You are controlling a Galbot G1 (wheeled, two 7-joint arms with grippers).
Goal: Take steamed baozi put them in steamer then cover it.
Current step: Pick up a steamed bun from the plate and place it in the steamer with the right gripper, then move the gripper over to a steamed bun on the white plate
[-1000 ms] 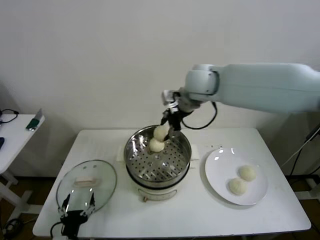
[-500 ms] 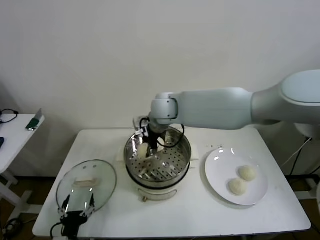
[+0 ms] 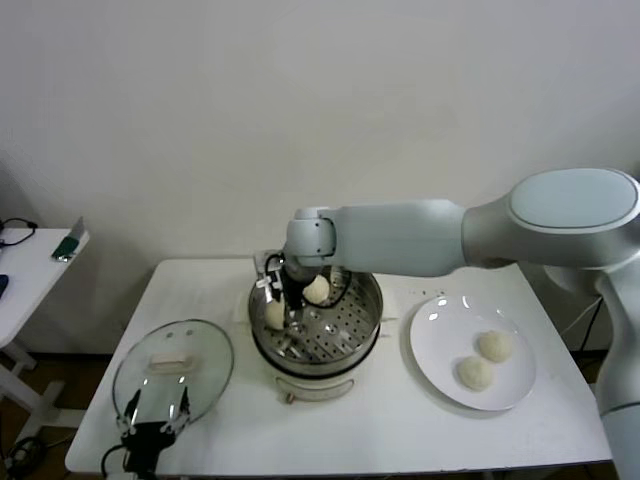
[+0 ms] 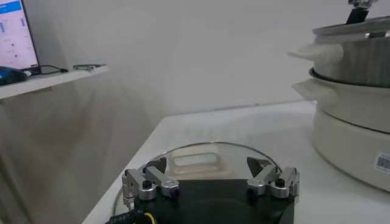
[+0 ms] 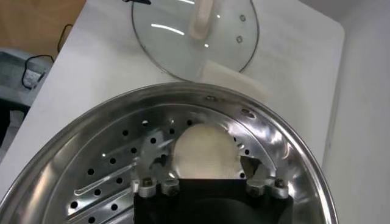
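Observation:
The steel steamer (image 3: 362, 322) stands on its cream pot base at the table's middle. My right gripper (image 3: 286, 306) reaches down inside its left part, opening around a cream-white baozi (image 3: 273, 316). In the right wrist view this baozi (image 5: 204, 152) sits between my fingers (image 5: 253, 173), on the perforated bottom by the wall. A second baozi (image 3: 317, 290) lies at the steamer's back. Two more baozi (image 3: 493, 346) (image 3: 475, 373) lie on the white plate (image 3: 430, 345). The glass cover (image 3: 200, 385) lies flat at the front left. My left gripper (image 3: 150, 438) is parked open at its near edge.
The cover's cream handle (image 4: 195, 162) shows just beyond my left gripper (image 4: 207, 182), with the pot base (image 4: 356, 143) to one side. A small side table (image 3: 25, 270) stands off to the left. My right arm spans over the steamer's back rim.
My right arm has swung left and down, carrying the baozi from above the steamer's back rim to low in its left part. The left arm has not moved.

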